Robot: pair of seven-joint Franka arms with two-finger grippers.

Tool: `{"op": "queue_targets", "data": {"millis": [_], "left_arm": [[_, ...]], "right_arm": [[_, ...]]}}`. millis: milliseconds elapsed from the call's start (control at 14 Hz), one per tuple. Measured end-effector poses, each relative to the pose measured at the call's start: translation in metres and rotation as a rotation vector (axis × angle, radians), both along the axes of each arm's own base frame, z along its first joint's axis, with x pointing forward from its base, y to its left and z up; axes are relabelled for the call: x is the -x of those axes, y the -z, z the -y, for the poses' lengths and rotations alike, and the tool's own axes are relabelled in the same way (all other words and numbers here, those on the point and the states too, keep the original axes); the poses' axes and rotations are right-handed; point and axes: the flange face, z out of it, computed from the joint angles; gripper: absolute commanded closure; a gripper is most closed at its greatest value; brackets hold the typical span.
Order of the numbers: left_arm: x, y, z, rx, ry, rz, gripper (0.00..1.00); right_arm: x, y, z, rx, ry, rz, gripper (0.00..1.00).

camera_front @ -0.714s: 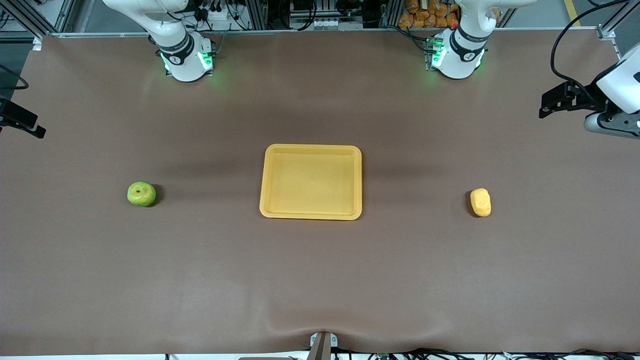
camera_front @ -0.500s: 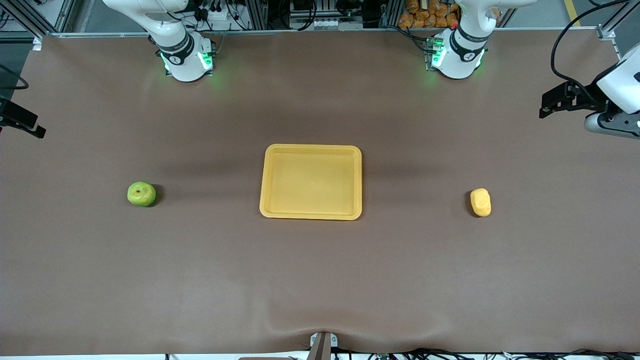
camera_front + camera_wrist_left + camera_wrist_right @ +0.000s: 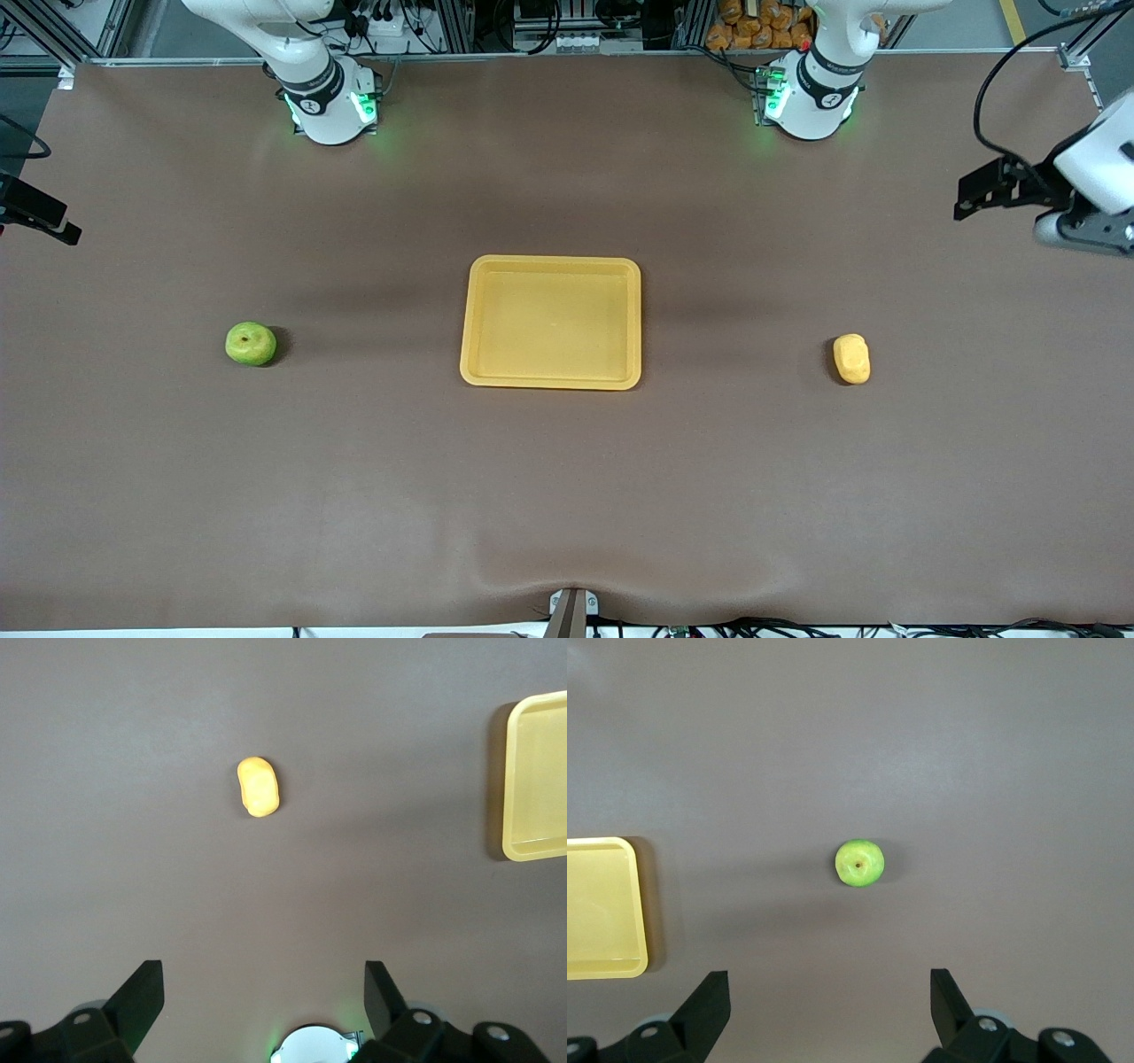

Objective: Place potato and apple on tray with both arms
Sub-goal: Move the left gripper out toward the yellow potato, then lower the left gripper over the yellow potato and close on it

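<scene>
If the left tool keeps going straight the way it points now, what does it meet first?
Probably bare table. The left tool points down, open, and the potato lies off its line, though depth is unclear.

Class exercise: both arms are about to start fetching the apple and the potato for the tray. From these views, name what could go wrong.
1. The apple is round and lies loose on the table; the open right gripper, high above it, could nudge it into rolling.
2. The potato is lumpy and oblong; the open left gripper may pinch it off-centre.
3. Both arms end at one tray, so they could collide.
</scene>
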Motion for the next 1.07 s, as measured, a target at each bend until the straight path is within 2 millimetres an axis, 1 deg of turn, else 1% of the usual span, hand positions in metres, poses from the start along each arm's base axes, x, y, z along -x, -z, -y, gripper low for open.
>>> {"op": "queue_targets", "data": {"millis": [214, 357, 643, 786, 929, 1071], "left_arm": [[-0.015, 0.027, -0.001, -0.002, -0.002, -0.037, 0.00], [-0.021, 0.045, 0.001, -0.003, 0.001, -0.069, 0.00], [-0.030, 0.090, 0.004, -0.006, 0.004, -0.124, 0.00], [-0.034, 0.119, 0.004, -0.004, 0.003, -0.095, 0.00], [-0.036, 0.156, 0.004, 0.000, 0.003, -0.050, 0.00], [-0.033, 0.196, 0.004, 0.004, 0.001, -0.006, 0.00]], "right_arm": [[0.000, 0.000, 0.000, 0.000, 0.000, 0.000, 0.00], [0.000, 0.000, 0.000, 0.000, 0.000, 0.000, 0.00], [-0.001, 0.000, -0.001, 0.000, -0.002, 0.000, 0.00], [-0.001, 0.002, -0.002, -0.001, -0.004, -0.001, 0.00], [-0.003, 0.004, -0.004, -0.001, -0.007, -0.005, 0.00], [-0.006, 0.009, -0.004, -0.001, -0.007, -0.013, 0.00]]}}
